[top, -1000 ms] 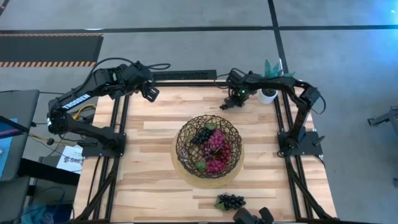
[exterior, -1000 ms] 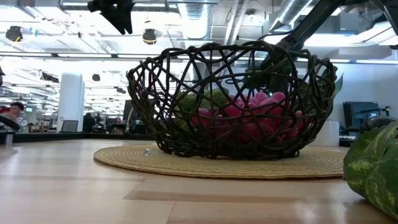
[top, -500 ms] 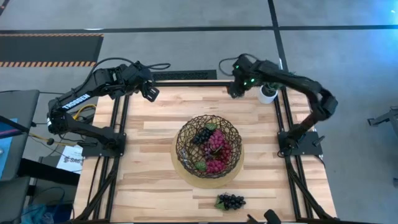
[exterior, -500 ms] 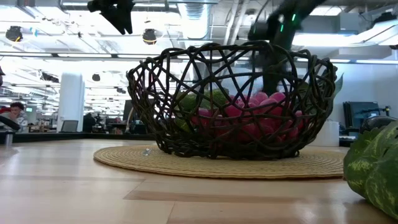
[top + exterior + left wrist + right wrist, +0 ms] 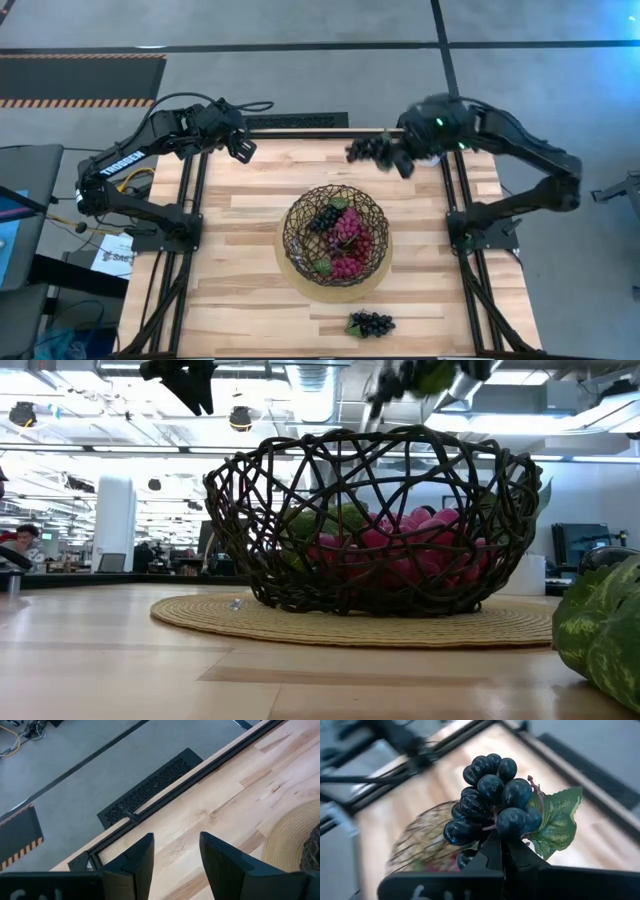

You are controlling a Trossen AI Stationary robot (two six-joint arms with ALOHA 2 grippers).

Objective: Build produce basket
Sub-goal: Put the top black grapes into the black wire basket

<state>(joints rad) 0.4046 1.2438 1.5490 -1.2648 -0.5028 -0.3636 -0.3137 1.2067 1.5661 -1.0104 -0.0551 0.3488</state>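
The dark woven basket stands on its tan round base mid-table and holds red and dark grape bunches; it fills the low view. My right gripper is high over the table's far edge, shut on a dark purple grape bunch with a green leaf. Another dark bunch lies on the table near the front edge. My left gripper waits open and empty over the far left corner. My right gripper pinches the dark bunch between its two fingers at the bunch's underside, beside the leaf's base. The grapes stick out past the fingertips. The bunch is lifted clear of the table, above the height of the basket rim in the low view.
A green leaf looms close at the low view's right edge. The black table frame runs along the far edge. Bare wood lies left and right of the basket.
My right gripper has risen from table height at the far edge, right of the middle, carrying the dark bunch. The bunch now hangs clear of the table. The arm has swung up and outward to the right. My left arm has kept still.
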